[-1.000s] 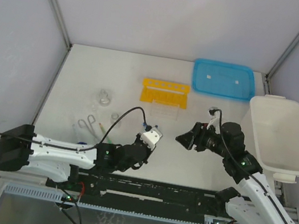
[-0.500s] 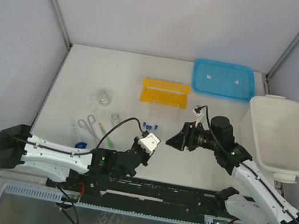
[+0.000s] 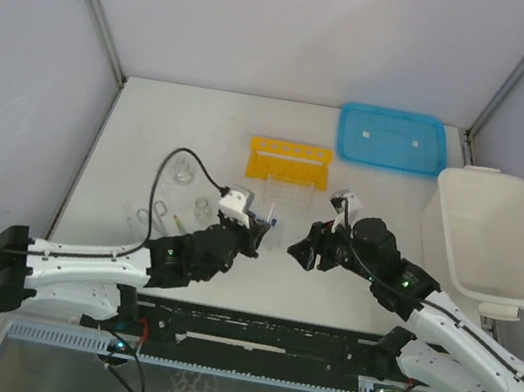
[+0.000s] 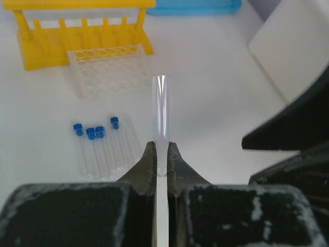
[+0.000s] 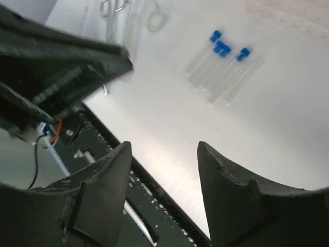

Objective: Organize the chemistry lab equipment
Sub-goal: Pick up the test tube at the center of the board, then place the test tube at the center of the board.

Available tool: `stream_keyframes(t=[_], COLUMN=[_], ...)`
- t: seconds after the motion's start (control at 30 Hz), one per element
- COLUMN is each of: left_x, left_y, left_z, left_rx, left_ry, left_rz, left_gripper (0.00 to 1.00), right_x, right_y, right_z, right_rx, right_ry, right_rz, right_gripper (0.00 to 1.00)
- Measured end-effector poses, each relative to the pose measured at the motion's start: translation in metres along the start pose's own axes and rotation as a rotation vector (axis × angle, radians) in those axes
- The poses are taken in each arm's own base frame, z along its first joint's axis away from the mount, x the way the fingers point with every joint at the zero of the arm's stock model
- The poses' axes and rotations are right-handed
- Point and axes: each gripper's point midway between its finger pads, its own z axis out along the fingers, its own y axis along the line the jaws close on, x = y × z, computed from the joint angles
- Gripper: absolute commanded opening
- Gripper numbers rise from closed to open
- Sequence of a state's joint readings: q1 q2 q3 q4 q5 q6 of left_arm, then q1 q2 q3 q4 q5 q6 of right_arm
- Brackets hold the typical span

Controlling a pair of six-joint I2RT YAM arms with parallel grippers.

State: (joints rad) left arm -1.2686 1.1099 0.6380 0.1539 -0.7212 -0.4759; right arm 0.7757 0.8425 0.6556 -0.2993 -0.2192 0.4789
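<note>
Left gripper: the left gripper [image 4: 161,172] was pinched tight on the lower end of a clear open-topped tube [image 4: 160,116], which stood upright between its fingers at the centre of the left wrist view.

Right gripper: the right gripper [image 5: 163,149] stood with its jaws parted and nothing between them, hovering over bare table at the lower middle of its wrist view.

Held tube, handling: it looked like thin clear glass or plastic, so light, stiff, smooth and probably brittle; a low grip leaves a long free length, so a slip or a knock against the rack seemed the main risk.

Blue-capped tubes: four blue-capped tubes [image 4: 100,146] lay side by side on the table at the left of the left wrist view, caps pointing away from the camera, touching or nearly so.

Where to take hold of them: mid-body, across the round wall, seemed best; they could roll, and the caps offer less to grip.

Yellow tube rack: the yellow tube rack [image 3: 289,161] stood upper centre of the top view, with a clear well plate [image 4: 107,69] just in front of it.

Other equipment: small glass vessels [image 3: 183,171] and thin metal tongs [image 3: 155,214] sat left of centre in the top view.

Step, as judged: the held tube seemed bound for the rack.
</note>
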Motion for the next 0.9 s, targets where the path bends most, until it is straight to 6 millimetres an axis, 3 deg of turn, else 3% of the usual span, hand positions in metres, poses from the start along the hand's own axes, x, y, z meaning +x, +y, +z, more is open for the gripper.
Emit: stream_keyframes(t=[0.17, 0.33, 0.43, 0.53, 0.73, 0.9], left_x=[-0.026, -0.037, -0.036, -0.020, 0.021, 0.019], left_y=[0.012, -0.014, -0.033, -0.043, -0.044, -0.047], left_z=[0.003, 0.000, 0.002, 0.014, 0.031, 0.032], left_rx=[0.067, 0.203, 0.283, 0.319, 0.316, 0.330], left_ry=[-0.034, 0.000, 0.040, 0.103, 0.229, 0.236], left_rz=[-0.295, -0.490, -0.597, -0.704, -0.859, -0.895], left_gripper=[0.00, 0.00, 0.00, 0.00, 0.00, 0.00], right_x=[-0.003, -0.003, -0.004, -0.003, 0.002, 0.002], right_y=[-0.016, -0.034, -0.034, -0.028, -0.014, -0.025], right_z=[-0.003, -0.006, -0.007, -0.007, -0.007, -0.006], right_rx=[0.109, 0.195, 0.219, 0.251, 0.336, 0.431], right_ry=[-0.078, -0.126, -0.143, -0.170, -0.223, -0.237], right_rz=[-0.038, -0.049, -0.076, -0.148, -0.321, -0.358], right_gripper=[0.54, 0.52, 0.52, 0.52, 0.52, 0.52])
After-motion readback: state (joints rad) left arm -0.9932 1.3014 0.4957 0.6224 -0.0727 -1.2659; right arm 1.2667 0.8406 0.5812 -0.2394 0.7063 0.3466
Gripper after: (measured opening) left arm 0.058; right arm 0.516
